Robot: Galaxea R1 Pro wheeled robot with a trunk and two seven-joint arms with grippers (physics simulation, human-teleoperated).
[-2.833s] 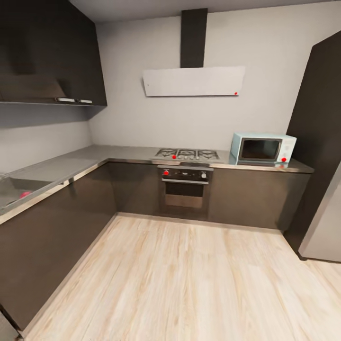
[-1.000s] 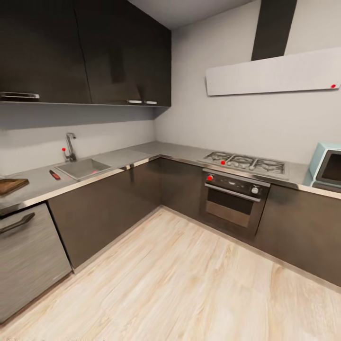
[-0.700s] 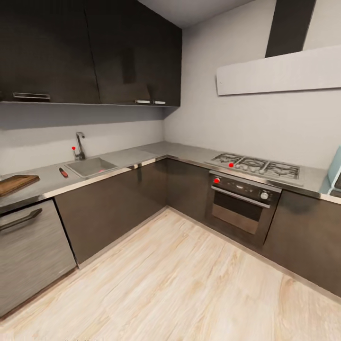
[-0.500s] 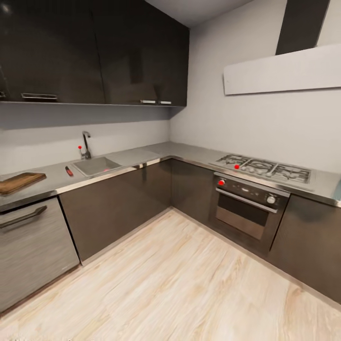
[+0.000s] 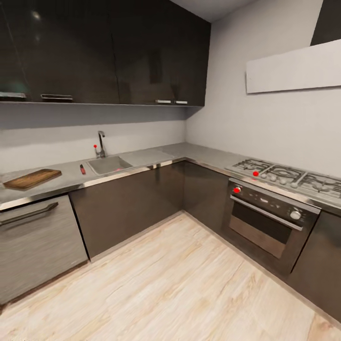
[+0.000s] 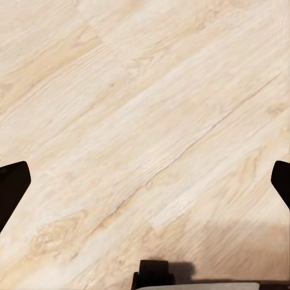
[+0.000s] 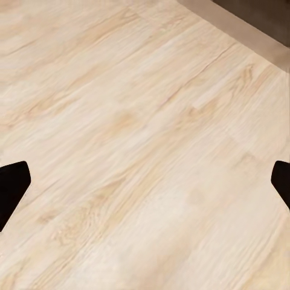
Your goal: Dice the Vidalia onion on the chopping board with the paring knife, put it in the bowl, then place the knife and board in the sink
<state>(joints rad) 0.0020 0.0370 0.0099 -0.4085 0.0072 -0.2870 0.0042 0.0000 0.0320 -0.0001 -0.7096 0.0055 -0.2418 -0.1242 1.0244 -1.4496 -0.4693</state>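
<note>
The brown chopping board lies on the grey countertop at the far left. To its right the red-handled paring knife rests beside the sink, with the chrome faucet behind the basin. A faint reddish spot sits inside the basin; I cannot tell what it is. The bowl is out of view. My left gripper is open over bare wooden floor, its dark fingertips far apart. My right gripper is open too, above floor close to a cabinet base.
A gas hob and an oven stand along the right counter. A grey drawer front with a dark handle sits under the board. Dark wall cabinets hang above the sink. Light wooden floor spreads between the counters.
The camera has swung left: the sink, knife and board came into view and slid rightward, while the microwave left the picture. The things themselves have not moved.
</note>
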